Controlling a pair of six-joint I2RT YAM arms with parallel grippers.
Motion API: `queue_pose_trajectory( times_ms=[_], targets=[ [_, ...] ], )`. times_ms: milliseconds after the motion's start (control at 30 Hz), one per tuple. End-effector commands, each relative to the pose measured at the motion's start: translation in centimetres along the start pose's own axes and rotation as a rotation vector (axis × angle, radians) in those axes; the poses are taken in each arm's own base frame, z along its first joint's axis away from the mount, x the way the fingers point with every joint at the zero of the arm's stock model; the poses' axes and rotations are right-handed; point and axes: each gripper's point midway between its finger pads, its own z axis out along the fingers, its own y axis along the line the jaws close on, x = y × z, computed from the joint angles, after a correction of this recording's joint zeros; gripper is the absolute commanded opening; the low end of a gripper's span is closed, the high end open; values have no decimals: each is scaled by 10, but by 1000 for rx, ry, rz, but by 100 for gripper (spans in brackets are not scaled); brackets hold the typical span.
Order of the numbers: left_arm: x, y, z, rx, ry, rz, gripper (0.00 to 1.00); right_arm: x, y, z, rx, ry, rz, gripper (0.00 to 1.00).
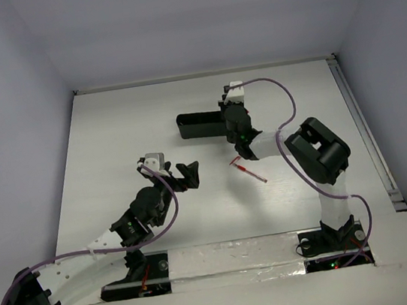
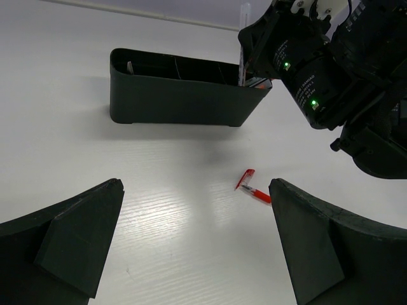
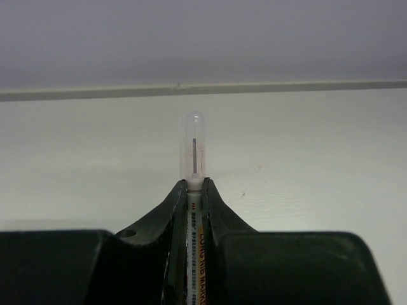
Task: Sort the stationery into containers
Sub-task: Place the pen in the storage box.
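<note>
nearest the bases, the left gripper (image 1: pixel 186 174) hangs high over the white table (image 1: pixel 110 135), its fingers (image 2: pixel 76 235) spread wide with nothing between them. just beyond it, a loose red pen (image 2: pixel 253 191) lies flat on the table, apart from everything else. farther back stands the long black tray (image 2: pixel 178 95). the right gripper (image 3: pixel 195 190) is at the tray's right end, pinched tight on a second pen (image 3: pixel 194 149), whose clear cap pokes out past the fingertips. the pens look light, stiff and smooth, likely to roll or slip. a grip across the middle of the barrel seems safest.
</note>
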Motion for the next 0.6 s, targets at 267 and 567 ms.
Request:
queue_pose_trajectory(
  times_ms=[267, 567],
  targets=[
    [-29, -13, 2, 27, -77, -51, 99, -34, -8, -10, 29, -92, 103, 44],
    [-29, -13, 2, 28, -78, -51, 99, -51, -5, -20, -27, -62, 139, 48]
  ],
)
